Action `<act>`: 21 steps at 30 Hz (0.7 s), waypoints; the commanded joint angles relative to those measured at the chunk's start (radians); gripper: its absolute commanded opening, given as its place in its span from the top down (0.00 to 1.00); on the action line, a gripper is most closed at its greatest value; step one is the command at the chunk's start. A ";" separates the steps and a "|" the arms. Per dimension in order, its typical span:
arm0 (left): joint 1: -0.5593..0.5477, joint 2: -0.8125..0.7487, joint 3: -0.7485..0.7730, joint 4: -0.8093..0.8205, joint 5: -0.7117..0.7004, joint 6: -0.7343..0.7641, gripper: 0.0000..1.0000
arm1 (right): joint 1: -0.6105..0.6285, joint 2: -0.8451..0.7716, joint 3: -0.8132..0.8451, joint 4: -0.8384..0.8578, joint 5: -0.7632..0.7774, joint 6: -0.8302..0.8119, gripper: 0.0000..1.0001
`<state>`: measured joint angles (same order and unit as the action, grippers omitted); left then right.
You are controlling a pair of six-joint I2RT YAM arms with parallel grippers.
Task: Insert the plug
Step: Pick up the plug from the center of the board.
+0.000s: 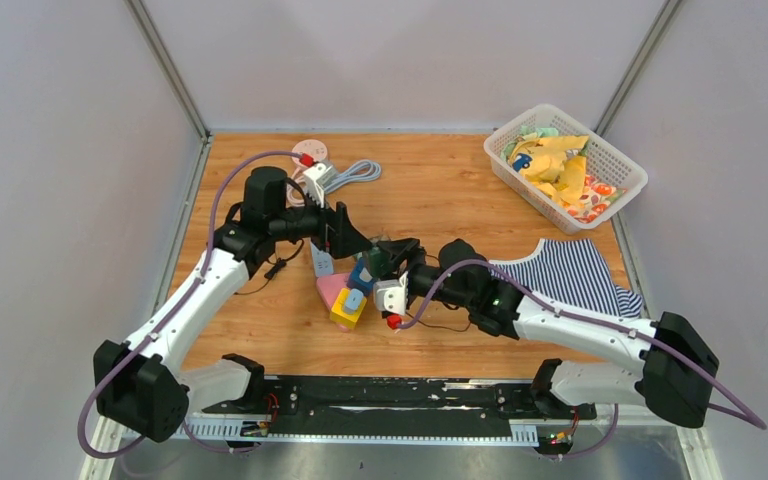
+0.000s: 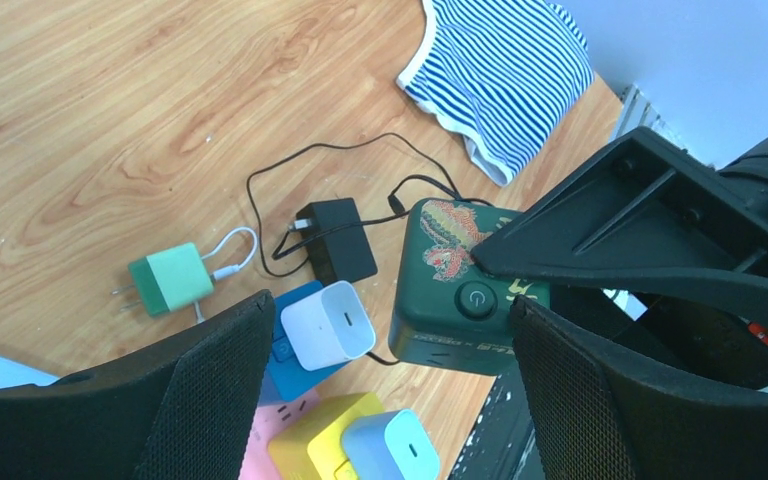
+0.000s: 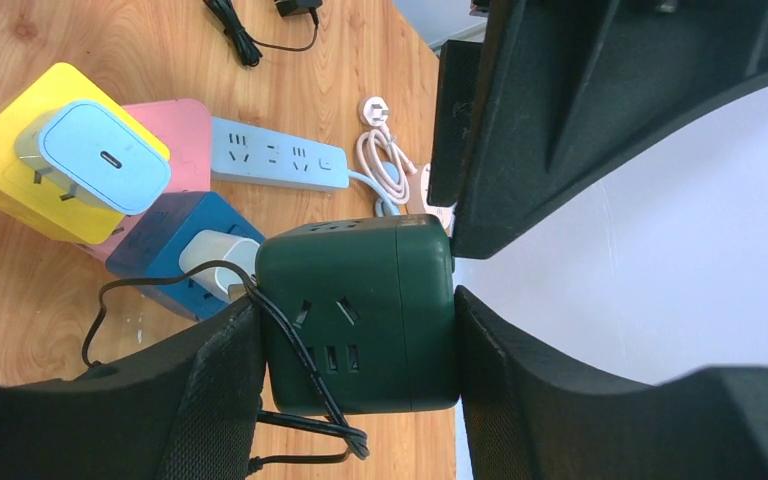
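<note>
Dark green plastic, a socket cube sits pinched between the right arm's fingers, one pad on each side wall. Its socket face is turned to the wrist camera, and a thin black cord is draped across that face. The left arm's fingers are spread wide and grip nothing. They hang close by the same cube, whose top shows a round button and a red-and-gold dragon print. The black plug lies loose on the wooden counter just beside the cube, its cord looping away. Near it a mint charger lies on its side, prongs bare. A white charger is seated in a blue cube. A pale blue charger is seated in a yellow cube, beside a pink cube and a power strip.
</note>
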<state>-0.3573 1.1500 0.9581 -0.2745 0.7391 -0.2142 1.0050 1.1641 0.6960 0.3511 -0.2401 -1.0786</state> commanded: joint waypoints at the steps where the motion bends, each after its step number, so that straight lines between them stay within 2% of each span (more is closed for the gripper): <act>1: -0.021 0.027 0.041 -0.082 0.021 0.079 0.13 | 0.020 -0.028 -0.021 0.065 0.034 -0.022 0.69; 10: -0.085 0.055 0.058 -0.114 -0.008 0.081 0.14 | 0.024 -0.021 -0.022 0.053 0.022 -0.003 0.69; 16: -0.091 0.077 0.060 -0.164 -0.009 0.110 0.16 | 0.027 -0.016 -0.017 0.037 0.017 -0.002 0.69; 21: -0.091 0.089 0.055 -0.133 0.033 0.099 0.20 | 0.032 -0.014 -0.019 0.031 0.009 -0.009 0.69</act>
<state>-0.4458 1.2194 0.9989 -0.4034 0.7418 -0.1337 1.0157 1.1587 0.6678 0.3393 -0.2264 -1.0786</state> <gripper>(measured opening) 0.820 0.636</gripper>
